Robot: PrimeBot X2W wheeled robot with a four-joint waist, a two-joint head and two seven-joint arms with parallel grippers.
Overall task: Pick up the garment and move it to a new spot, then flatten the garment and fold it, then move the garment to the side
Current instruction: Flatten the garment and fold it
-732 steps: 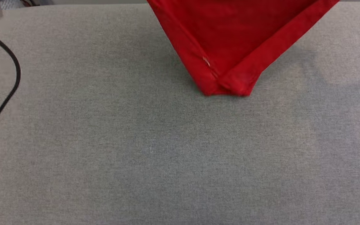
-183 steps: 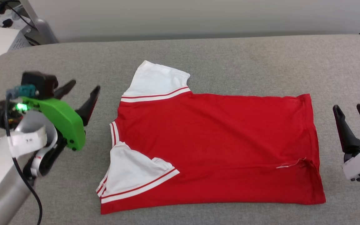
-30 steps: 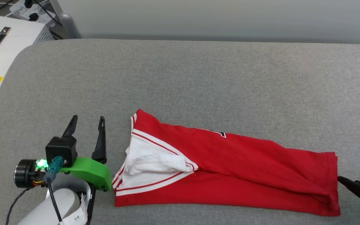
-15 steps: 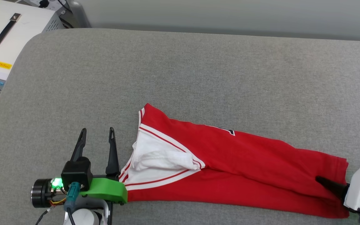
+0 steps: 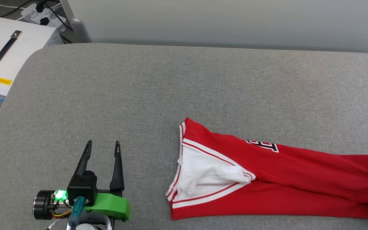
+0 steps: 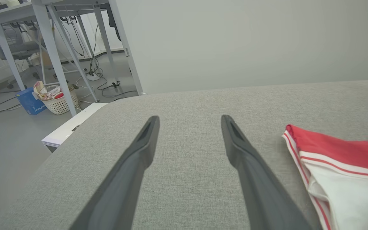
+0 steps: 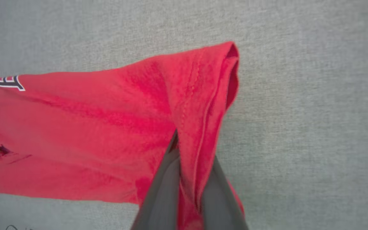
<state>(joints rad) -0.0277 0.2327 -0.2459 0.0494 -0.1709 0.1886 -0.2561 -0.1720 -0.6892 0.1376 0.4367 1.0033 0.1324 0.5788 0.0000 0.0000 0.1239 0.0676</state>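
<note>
Off the far-left corner of the grey padded surface (image 5: pixel 184 80): a white case (image 5: pixel 11 60) with a black strap handle and a yellow label, and farther back a power strip (image 5: pixel 38 12) with black plugs. Behind the surface's far edge, a plain pale wall (image 5: pixel 235 22). Past its left end, in the left wrist view: white desk legs (image 6: pixel 53 54), loose cables on the floor, a white basket (image 6: pixel 61 101) of oddments, and a blue box (image 6: pixel 30 101) just beside it. Over the near-left part of the surface, the left gripper (image 5: pixel 103 142), fingers spread well apart with only grey fabric between them, tips toward the far edge, with a green bracket and a lit green lamp at its base. Bare grey fabric between that gripper and the cloth. On the near-right part of the surface, the garment (image 5: pixel 292 179): red, folded lengthwise into a long narrow band, collar end toward the surface's middle. Along that end, red-and-white striped trim and a white sleeve tucked into the fold. On the band's far edge, a scrap of black, white-outlined lettering. At the hem end, toward the surface's right, the right gripper (image 7: pixel 192 159) clamped on the cloth, with a ridge of red fabric pinched between its two dark fingers and the hem corner bunched beyond the tips. Whether that end is clear of the surface: cannot tell.
</note>
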